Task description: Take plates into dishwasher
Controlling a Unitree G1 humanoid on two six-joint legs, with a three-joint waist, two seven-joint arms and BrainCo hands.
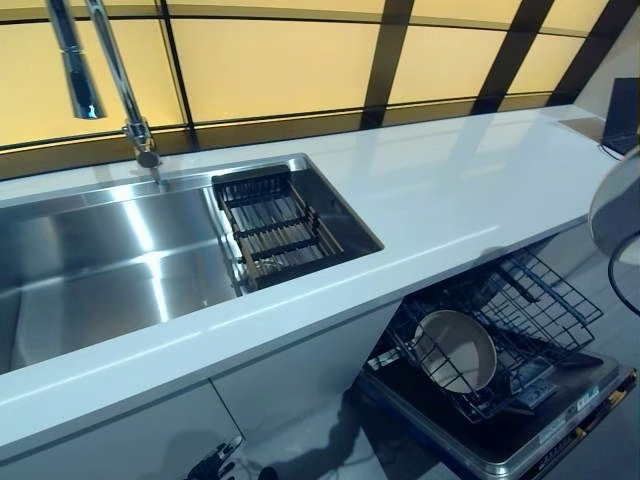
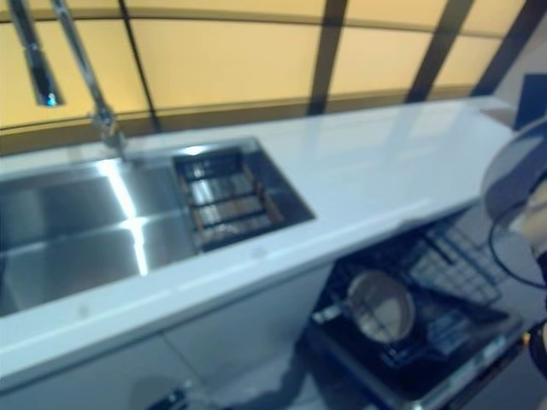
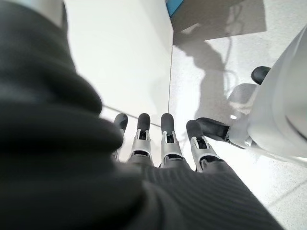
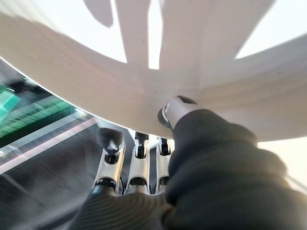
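A white plate (image 4: 144, 52) is pinched in my right hand (image 4: 139, 163), thumb on one face and fingers under the other. In the eye views this plate (image 1: 615, 205) hangs at the far right, above the open dishwasher. The pulled-out wire rack (image 1: 545, 295) carries another round plate (image 1: 455, 350) standing tilted near its left end. My left hand (image 3: 163, 139) hangs low beside the white cabinet with straight fingers and holds nothing; it peeks in at the bottom of the left eye view (image 1: 215, 462).
A white counter (image 1: 450, 190) runs across, above the dishwasher. The steel sink (image 1: 100, 260) on the left holds a dark drainer basket (image 1: 275, 230), with a tall faucet (image 1: 120, 80) behind. The lowered dishwasher door (image 1: 520, 440) juts out below the rack.
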